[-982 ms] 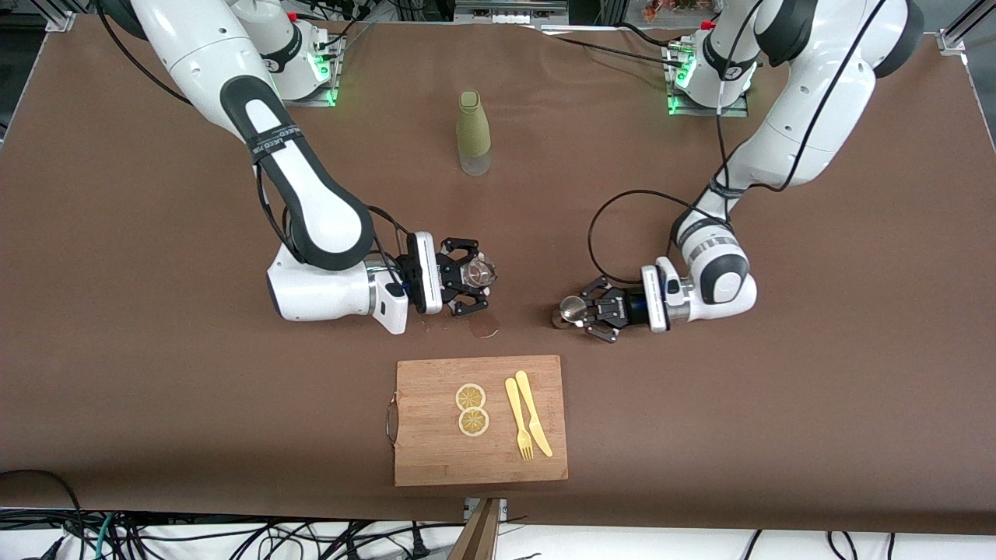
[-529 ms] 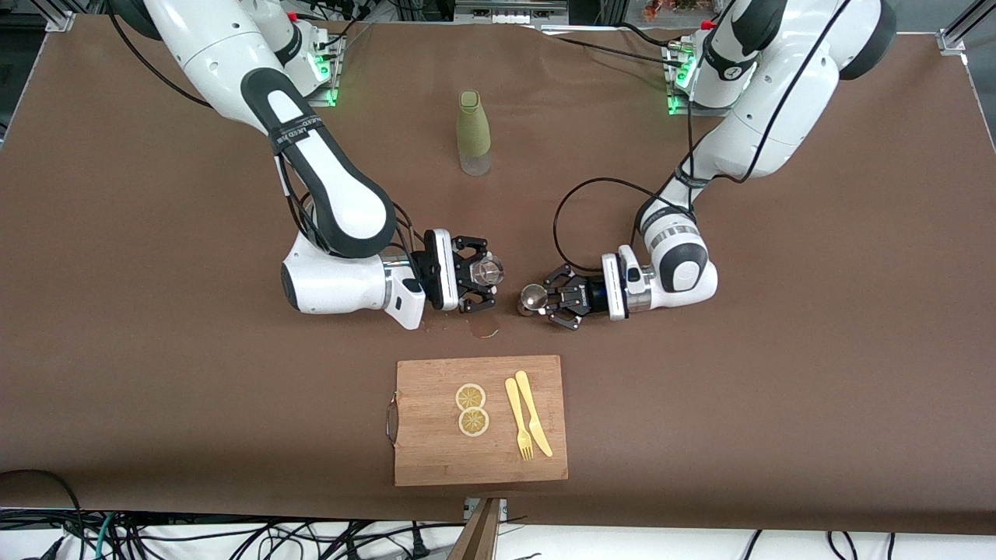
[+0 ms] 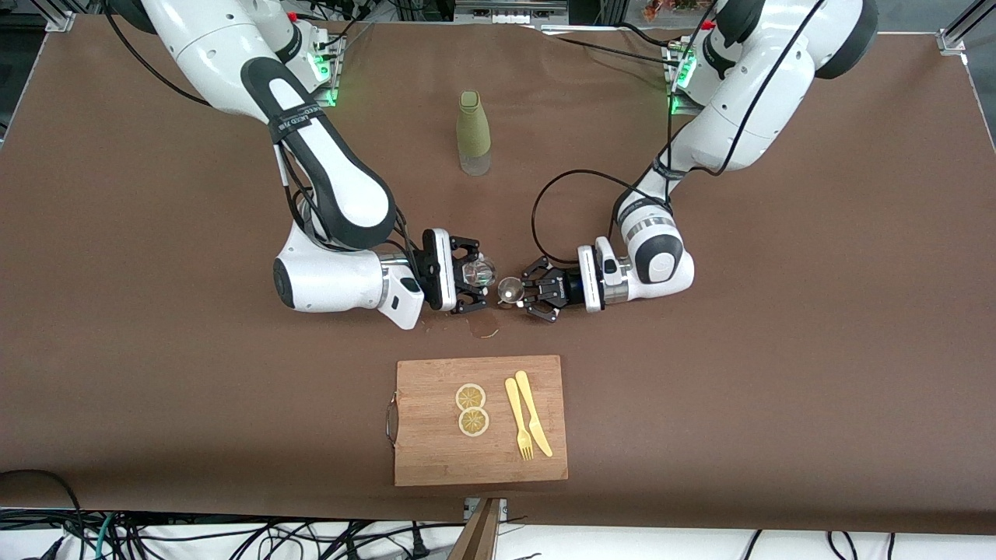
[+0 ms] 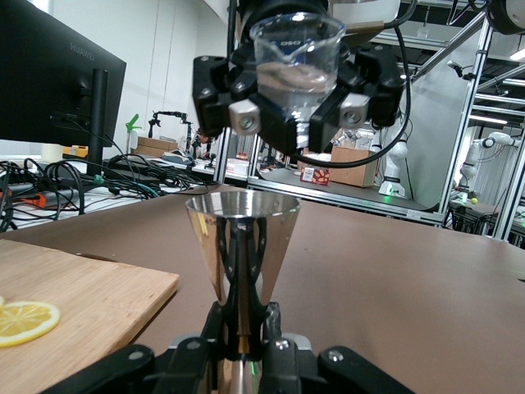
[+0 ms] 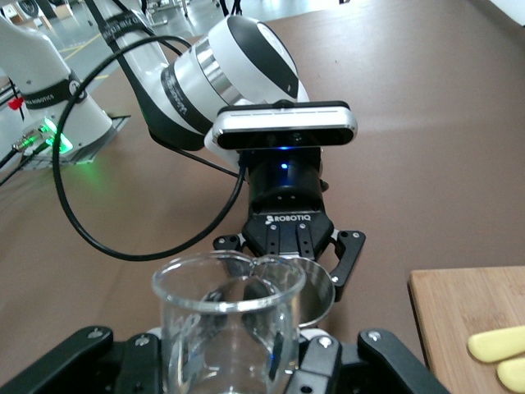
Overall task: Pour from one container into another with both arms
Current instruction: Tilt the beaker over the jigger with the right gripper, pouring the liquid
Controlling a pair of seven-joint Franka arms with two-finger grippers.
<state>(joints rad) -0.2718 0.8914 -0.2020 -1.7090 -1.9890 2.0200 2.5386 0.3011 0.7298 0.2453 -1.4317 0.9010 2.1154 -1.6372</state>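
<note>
2 grippers are meeting over the table's (image 3: 156,233) centre, just beside the cutting board (image 3: 436,459). Right gripper (image 3: 476,274) is clamping a clear glass beaker (image 3: 480,271), jaws closed on it. Left gripper (image 3: 520,290) is gripping a steel cone jigger (image 3: 510,288) upright, rim just beside and below the beaker.

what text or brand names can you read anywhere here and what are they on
"ROBOTIQ": on the left gripper, seen from the right wrist view.
"HUAWEI": on the back of the black monitor in the left wrist view.
Lettering on the right arm's black band: too small to read.
Markings on the glass beaker: unreadable.
</note>
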